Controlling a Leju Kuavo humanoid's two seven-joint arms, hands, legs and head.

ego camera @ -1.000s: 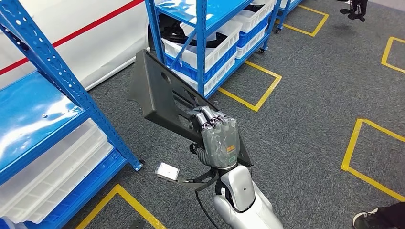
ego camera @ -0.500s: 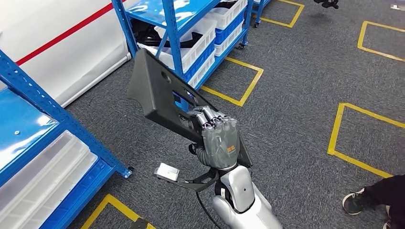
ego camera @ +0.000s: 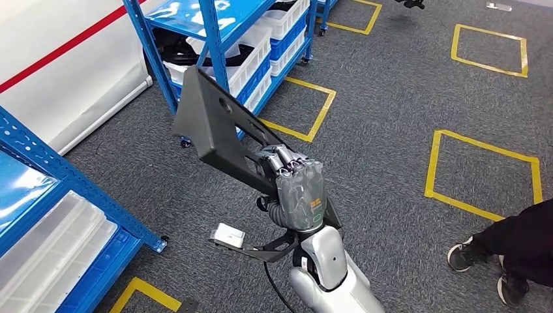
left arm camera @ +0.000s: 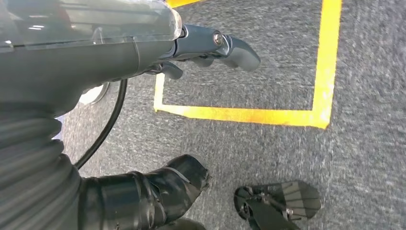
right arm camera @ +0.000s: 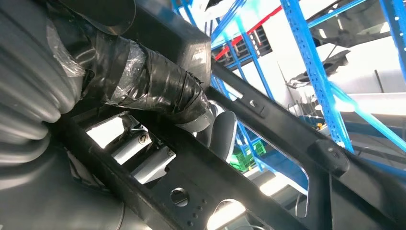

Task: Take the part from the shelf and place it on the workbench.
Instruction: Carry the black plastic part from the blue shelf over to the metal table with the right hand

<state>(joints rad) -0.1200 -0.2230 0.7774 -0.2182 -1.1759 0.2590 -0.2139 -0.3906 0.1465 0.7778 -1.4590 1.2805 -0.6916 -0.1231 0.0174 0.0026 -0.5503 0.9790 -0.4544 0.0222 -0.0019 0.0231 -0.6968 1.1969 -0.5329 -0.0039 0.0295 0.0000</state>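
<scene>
Head view: whole scene has swung, blue steel shelf (ego camera: pixel 215 39) sliding away, so the robot is turning. Right hand (ego camera: pixel 297 189) stays clamped on the dark grey plastic panel part (ego camera: pixel 218 127), held aloft over carpet. Left hand (left arm camera: pixel 210 45) hangs with nothing in it, fingers loose; workbench leg not done.

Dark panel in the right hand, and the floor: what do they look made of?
Dark grey flat panel part held by the right hand: likely moulded plastic, matte; one-piece ribs and cut-outs, no shine. Painted metal not ruled out. Grey floor: looks like short-pile carpet, speckled fibrous texture, with yellow tape outlines.
</scene>
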